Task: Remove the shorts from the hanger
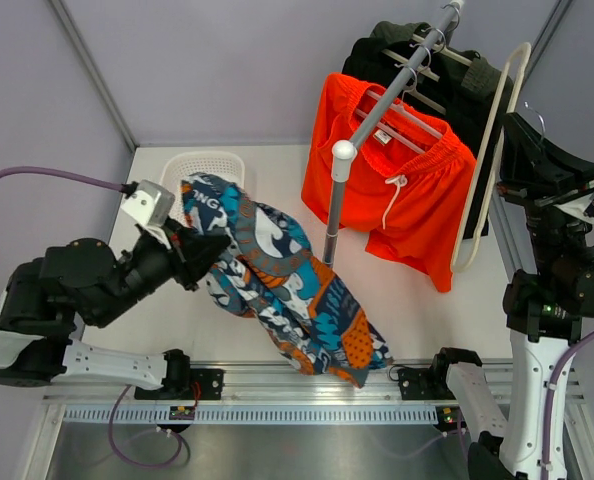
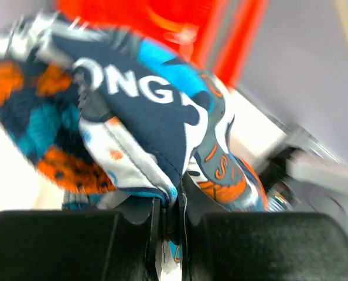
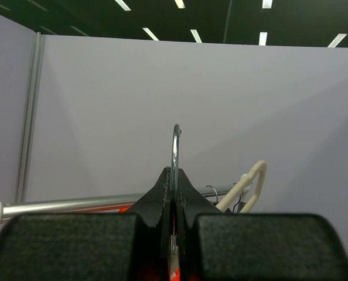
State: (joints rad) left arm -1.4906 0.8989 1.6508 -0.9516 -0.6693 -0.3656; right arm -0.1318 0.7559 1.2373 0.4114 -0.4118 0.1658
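Two pairs of shorts here. The patterned shorts [image 1: 287,290] hang pinched tight in the left claw [image 1: 205,250], and their tail reaches the near edge of the surface [image 1: 422,320]. Bare room lies to their right. The orange shorts [image 1: 407,190] hang from the rack rail [image 1: 402,70], in front of dark garments [image 1: 477,90]. The right claw [image 3: 174,196] is clamped on one wire hanger hook [image 3: 175,146]. One white basket [image 1: 205,165] sits far left.
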